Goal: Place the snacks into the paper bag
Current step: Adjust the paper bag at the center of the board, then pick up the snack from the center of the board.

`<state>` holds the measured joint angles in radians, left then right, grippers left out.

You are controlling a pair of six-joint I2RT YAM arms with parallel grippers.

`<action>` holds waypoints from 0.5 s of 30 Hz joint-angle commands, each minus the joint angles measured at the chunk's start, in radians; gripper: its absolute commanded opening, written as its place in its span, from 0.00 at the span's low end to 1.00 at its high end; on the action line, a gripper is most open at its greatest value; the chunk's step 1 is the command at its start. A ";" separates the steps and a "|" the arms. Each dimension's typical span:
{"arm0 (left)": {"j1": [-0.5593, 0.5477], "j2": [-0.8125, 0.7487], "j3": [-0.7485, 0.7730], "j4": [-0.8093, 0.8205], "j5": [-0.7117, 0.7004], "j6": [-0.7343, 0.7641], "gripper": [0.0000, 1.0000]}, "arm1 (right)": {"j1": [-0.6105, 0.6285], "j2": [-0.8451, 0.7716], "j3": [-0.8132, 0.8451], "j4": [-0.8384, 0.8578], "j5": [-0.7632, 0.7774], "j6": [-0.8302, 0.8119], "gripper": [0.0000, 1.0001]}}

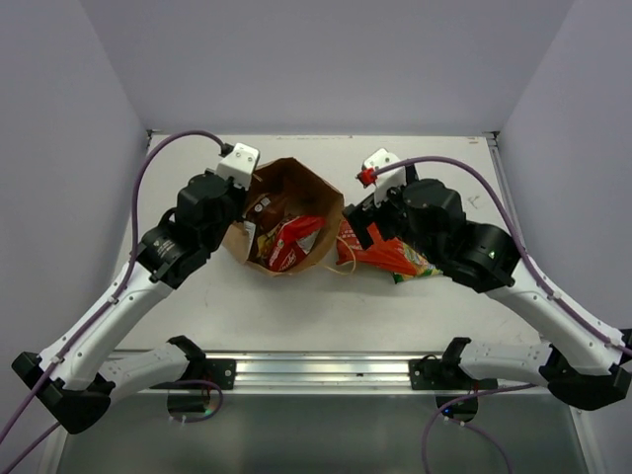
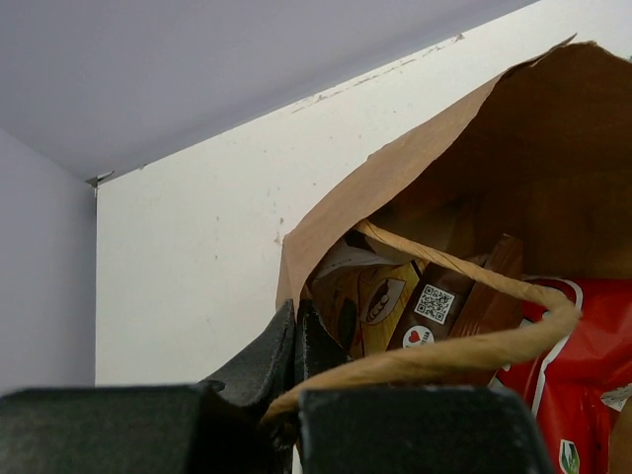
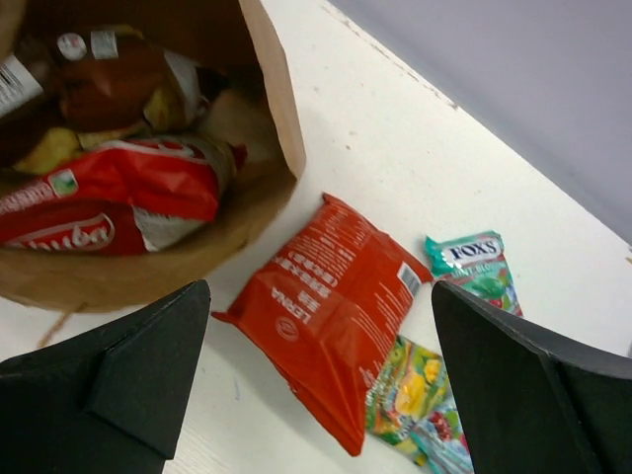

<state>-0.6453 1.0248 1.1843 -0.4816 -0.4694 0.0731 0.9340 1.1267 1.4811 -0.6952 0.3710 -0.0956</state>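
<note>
From above, the paper bag stands on the white table between the two arms, its mouth gaping upward. A red-white cassava chips packet and a white-brown chips packet lie inside it. The left gripper sits against the bag's left rim. The right gripper hangs just beside the bag's right side, above a red-orange bag lying flat on the table. A green candy bag pokes out from under that arm. In the left wrist view, the left gripper's fingers are pressed tightly together at the bag's torn edge. One twisted paper handle curves away from them across the bag's mouth. The grip is on the paper bag, though whether it pinches the rim, the handle or both cannot be told. The brown packet with its QR label and a strip of red packet show inside. In the right wrist view, the right gripper's fingers are spread wide apart with nothing between them, hovering over the red-orange bag. That bag lies just outside the paper bag's mouth. A small teal packet and the green candy bag lie next to it, the green one partly tucked under its corner.
</note>
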 commanded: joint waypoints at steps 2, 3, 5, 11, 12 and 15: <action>0.024 0.014 0.046 0.040 0.018 0.031 0.00 | -0.004 -0.065 -0.178 -0.015 0.043 -0.111 0.99; 0.026 0.015 0.049 0.038 0.018 0.030 0.00 | -0.006 -0.100 -0.249 -0.015 0.040 -0.122 0.98; 0.032 0.017 0.052 0.041 0.020 0.034 0.00 | -0.004 -0.132 -0.318 -0.003 0.019 -0.161 0.99; 0.056 0.029 0.063 0.031 0.029 0.043 0.00 | -0.006 -0.197 -0.519 0.068 0.010 -0.179 0.98; 0.059 0.027 0.063 0.031 0.032 0.044 0.00 | -0.008 -0.205 -0.572 0.089 0.002 -0.184 0.99; 0.068 0.024 0.061 0.038 0.046 0.045 0.00 | -0.008 -0.183 -0.645 0.135 -0.018 -0.208 0.99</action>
<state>-0.5926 1.0531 1.2087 -0.4797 -0.4366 0.0917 0.9291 0.9440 0.8909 -0.6506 0.3717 -0.2596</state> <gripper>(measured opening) 0.009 0.985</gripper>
